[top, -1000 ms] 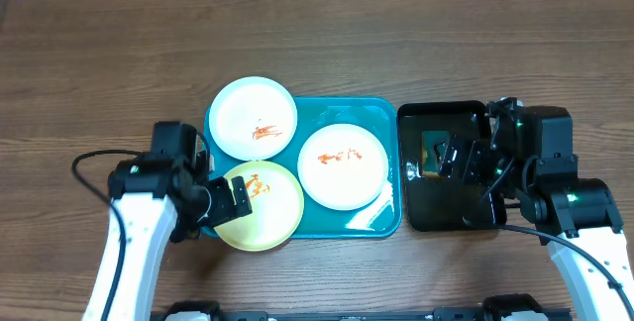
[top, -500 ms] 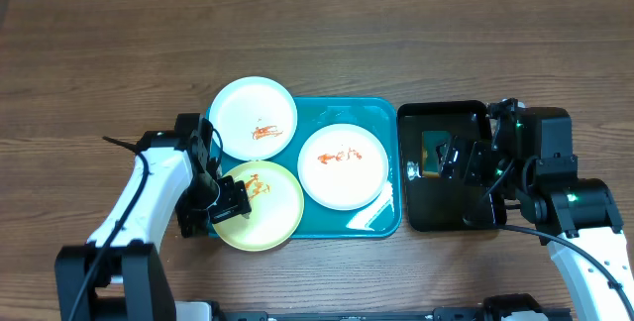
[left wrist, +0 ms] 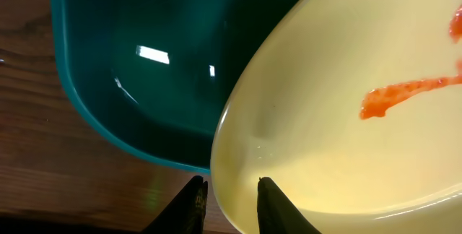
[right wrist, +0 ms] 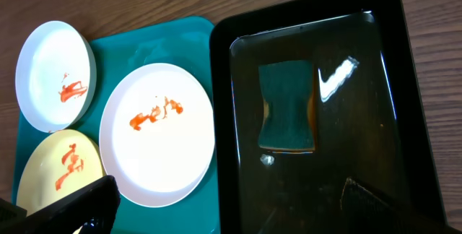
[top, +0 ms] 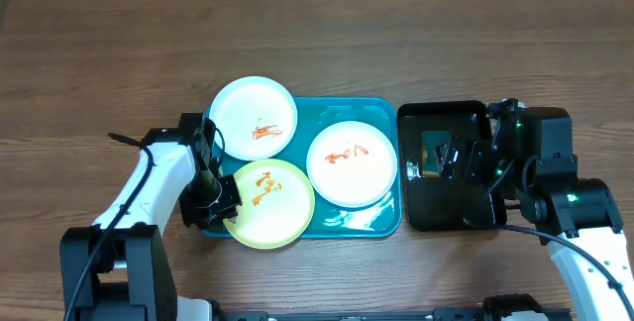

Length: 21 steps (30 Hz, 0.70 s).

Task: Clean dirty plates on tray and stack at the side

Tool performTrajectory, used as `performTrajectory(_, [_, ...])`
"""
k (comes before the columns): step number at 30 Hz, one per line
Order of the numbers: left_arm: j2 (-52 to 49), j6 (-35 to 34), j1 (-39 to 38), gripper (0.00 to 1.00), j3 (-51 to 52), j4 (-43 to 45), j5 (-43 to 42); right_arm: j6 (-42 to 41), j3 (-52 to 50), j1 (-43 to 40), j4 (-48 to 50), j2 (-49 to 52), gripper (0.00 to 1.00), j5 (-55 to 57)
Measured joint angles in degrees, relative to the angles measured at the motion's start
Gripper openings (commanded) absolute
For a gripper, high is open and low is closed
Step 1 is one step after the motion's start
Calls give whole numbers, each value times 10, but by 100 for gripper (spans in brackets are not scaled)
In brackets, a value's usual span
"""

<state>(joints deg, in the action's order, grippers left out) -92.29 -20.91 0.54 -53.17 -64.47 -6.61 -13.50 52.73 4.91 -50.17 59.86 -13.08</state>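
The pale yellow plate (top: pixel 269 202) with an orange-red smear lies at the front left of the teal tray (top: pixel 381 113), its edge past the tray's rim. My left gripper (top: pixel 226 202) is at that edge. In the left wrist view its jaws (left wrist: pixel 231 182) sit close together astride the yellow plate's (left wrist: pixel 346 118) rim, one finger outside, one over the plate. Two smeared white plates (top: pixel 254 116) (top: pixel 352 162) also rest on the tray. My right gripper (right wrist: pixel 225 191) hangs wide open and empty above the black tray.
A smaller black tray (top: pixel 446 224) stands right of the teal one, holding shallow liquid and a green sponge (right wrist: pixel 287 107). Bare wooden table lies to the left, behind the trays and along the front edge.
My left gripper moved in onto the yellow plate's rim and its jaws narrowed. The yellow plate and the right white plate slid a little to the right. The right arm stayed still.
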Motion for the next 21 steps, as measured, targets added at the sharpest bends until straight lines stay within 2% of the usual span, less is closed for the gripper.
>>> performTrajectory(6, [0, 0, 0, 25, 0, 21, 0, 0, 0, 0, 5, 0, 100, 8])
performTrajectory(11, [0, 0, 0, 18, 0, 45, 2, 0, 0, 0, 7, 0, 100, 27])
performTrajectory(14, [0, 0, 0, 19, 0, 54, 13, 0, 0, 0, 7, 0, 100, 31])
performTrajectory(16, [0, 0, 0, 24, 0, 65, 20, 0, 0, 0, 7, 0, 100, 31])
performTrajectory(21, [0, 0, 0, 24, 4, 74, 28, 0, 0, 0, 6, 0, 100, 35])
